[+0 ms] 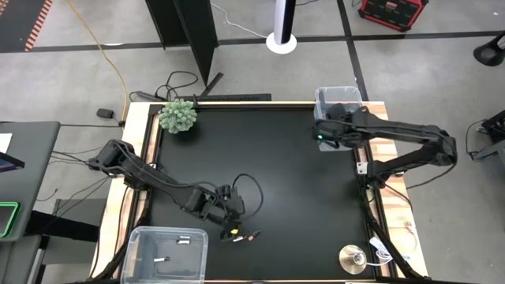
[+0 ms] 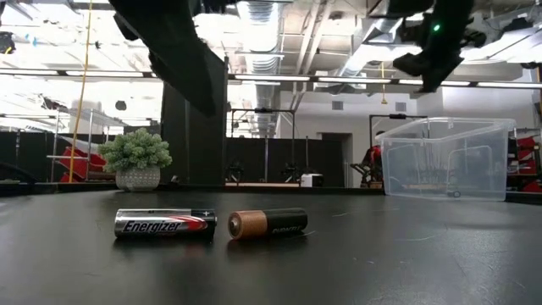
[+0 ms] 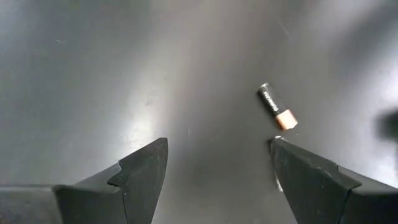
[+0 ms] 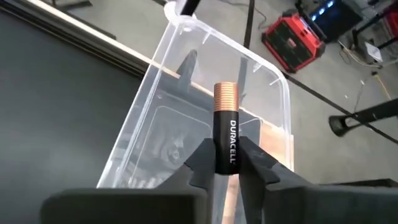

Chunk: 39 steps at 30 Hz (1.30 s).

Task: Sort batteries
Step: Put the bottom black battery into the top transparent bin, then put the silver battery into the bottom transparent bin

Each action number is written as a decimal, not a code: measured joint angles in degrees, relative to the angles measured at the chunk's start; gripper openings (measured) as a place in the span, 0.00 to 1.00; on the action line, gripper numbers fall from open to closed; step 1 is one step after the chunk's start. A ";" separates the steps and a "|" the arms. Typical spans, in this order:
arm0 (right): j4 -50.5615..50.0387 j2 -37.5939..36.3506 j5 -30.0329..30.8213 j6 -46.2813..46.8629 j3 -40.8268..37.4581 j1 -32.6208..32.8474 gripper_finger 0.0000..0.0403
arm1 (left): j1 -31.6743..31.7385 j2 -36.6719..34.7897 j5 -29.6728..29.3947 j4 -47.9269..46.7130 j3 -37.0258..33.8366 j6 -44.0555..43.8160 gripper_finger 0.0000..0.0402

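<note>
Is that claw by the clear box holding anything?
Yes. The right gripper is shut on a Duracell battery, held over the clear bin.

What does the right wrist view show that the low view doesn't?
Only the right wrist view shows the right gripper shut on a Duracell battery, held over the clear bin. Only the low view shows two batteries lying on the table: an Energizer battery and a copper-ended battery, plus the potted plant. Both show that bin.
</note>
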 joint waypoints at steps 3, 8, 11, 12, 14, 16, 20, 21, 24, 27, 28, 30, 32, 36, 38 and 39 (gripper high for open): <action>1.18 1.86 -0.26 -0.96 0.00 -1.66 0.26 | 0.02 2.15 0.78 -0.34 -0.02 0.13 0.70; 1.19 3.31 -0.26 -1.73 0.02 -3.34 0.43 | -0.01 4.73 2.12 -0.12 -0.02 -0.36 0.70; 2.25 2.96 -0.19 -3.33 0.02 -3.33 0.53 | -0.01 5.55 3.17 -0.20 0.00 -0.62 0.70; 2.66 2.58 -0.06 -3.53 0.00 -2.62 0.55 | -0.01 5.59 3.41 -0.19 0.00 -0.71 0.70; 4.09 1.58 0.82 -4.96 0.01 -0.22 0.58 | -0.08 5.57 3.90 -0.17 0.00 -1.11 0.70; 6.86 0.24 1.05 -7.51 0.00 3.28 0.58 | -0.32 5.55 4.66 0.11 0.00 -1.30 0.70; 11.88 -2.28 1.08 -10.55 0.02 11.95 0.57 | -1.09 5.57 8.06 1.64 0.00 -1.64 0.70; 12.59 -2.78 1.08 -10.58 0.00 14.24 0.56 | -1.40 5.57 8.81 2.35 0.00 -1.85 0.70; 15.52 -3.51 1.08 -10.59 0.02 21.06 0.55 | -2.25 5.57 8.93 3.63 0.00 -2.46 0.70; 19.20 -3.44 1.09 -10.78 0.01 28.22 0.54 | -2.52 6.15 7.84 3.89 0.04 -3.66 0.70; 20.90 -3.32 1.10 -11.03 0.01 30.51 0.54 | -2.52 6.88 7.65 4.56 0.09 -3.86 0.70; 24.12 -2.80 1.49 -11.64 0.02 34.82 0.53 | -2.52 8.75 7.96 5.26 0.09 -3.93 0.70; 27.16 -2.27 2.82 -12.52 0.02 38.59 0.53 | -2.48 10.90 9.69 6.54 0.29 -4.07 0.70; 30.93 -1.52 5.86 -13.37 0.02 44.01 0.52 | -2.56 13.87 10.52 6.44 1.19 -4.68 0.70; 31.82 -1.44 6.32 -13.53 0.02 46.05 0.52 | -2.54 14.58 10.50 6.35 1.36 -5.14 0.70; 32.50 -1.44 6.44 -13.59 0.02 46.62 0.52 | -2.54 14.83 10.41 6.08 1.42 -5.45 0.70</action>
